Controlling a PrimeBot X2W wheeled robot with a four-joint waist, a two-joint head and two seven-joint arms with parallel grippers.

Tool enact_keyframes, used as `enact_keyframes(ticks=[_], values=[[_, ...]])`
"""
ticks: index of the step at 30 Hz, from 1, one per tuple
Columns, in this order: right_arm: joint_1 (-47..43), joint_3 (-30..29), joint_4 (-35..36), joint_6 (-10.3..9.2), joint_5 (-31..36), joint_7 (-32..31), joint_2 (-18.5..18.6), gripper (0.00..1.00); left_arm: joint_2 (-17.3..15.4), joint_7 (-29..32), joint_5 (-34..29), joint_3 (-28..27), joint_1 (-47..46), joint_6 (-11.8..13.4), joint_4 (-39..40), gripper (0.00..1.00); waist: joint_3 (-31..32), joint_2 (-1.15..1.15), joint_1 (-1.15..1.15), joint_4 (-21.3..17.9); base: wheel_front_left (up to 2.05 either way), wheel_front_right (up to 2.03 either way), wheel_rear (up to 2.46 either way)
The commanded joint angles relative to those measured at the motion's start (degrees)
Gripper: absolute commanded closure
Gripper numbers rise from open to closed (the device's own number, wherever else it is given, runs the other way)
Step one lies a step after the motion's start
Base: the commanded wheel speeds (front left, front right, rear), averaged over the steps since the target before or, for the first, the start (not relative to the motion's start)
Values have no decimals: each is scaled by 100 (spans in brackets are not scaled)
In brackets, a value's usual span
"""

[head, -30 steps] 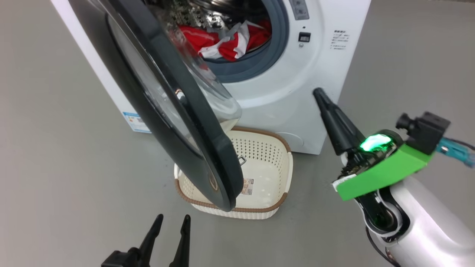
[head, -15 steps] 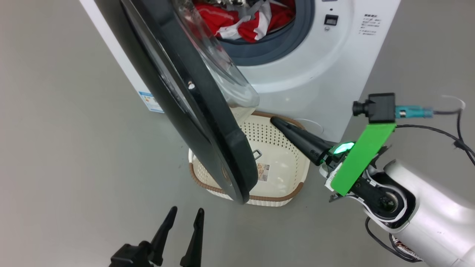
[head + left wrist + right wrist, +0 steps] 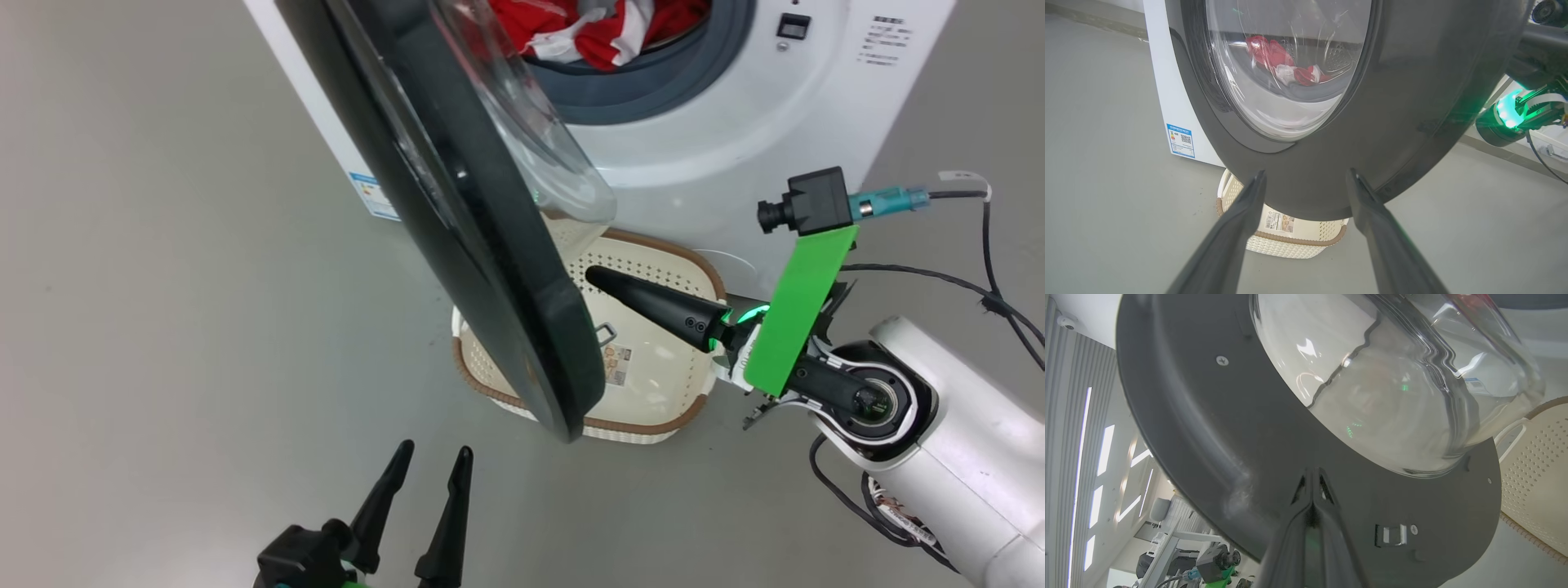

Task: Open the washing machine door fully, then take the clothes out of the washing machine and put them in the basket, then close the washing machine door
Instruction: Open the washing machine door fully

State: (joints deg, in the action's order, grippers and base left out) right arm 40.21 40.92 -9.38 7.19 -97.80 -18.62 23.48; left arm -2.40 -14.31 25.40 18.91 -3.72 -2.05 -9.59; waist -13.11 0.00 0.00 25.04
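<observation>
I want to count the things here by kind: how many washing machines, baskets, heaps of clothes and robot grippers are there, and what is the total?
Washing machine: 1
Basket: 1
Heap of red and white clothes: 1 (single garments cannot be told apart)
Robot grippers: 2, the left gripper and the right gripper
Total: 5

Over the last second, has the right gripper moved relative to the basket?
Yes. The right gripper swung leftward, from beside the basket to above it, tip at the washing machine door.
</observation>
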Motion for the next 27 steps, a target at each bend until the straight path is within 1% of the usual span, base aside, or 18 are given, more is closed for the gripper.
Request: enact_keyframes(ticks=[1, 8, 13, 21, 27], values=[[-51, -55, 115, 30, -14, -32, -77, 100, -48, -69, 22, -140, -93, -11, 160, 0, -2, 0, 0, 80, 0, 0, 0], [-254, -240, 126, 30, 213, -308, -311, 100, -48, -69, 47, -40, -25, 15, 137, 0, 93, 0, 0, 325, 0, 0, 0], [-411, -292, 119, 30, 345, -447, -481, 100, -48, -69, 26, -45, 18, 113, 128, 0, 189, 0, 0, 496, 0, 0, 0], [-411, -298, 40, 30, 495, -685, -828, 100, -48, -69, -8, -314, 117, 384, 295, 0, 217, 0, 0, 549, 0, 0, 0], [-361, -297, -37, 30, 560, -841, -1078, 100, -48, -69, -34, -439, 195, 474, 384, 0, 226, 0, 0, 580, 0, 0, 0]])
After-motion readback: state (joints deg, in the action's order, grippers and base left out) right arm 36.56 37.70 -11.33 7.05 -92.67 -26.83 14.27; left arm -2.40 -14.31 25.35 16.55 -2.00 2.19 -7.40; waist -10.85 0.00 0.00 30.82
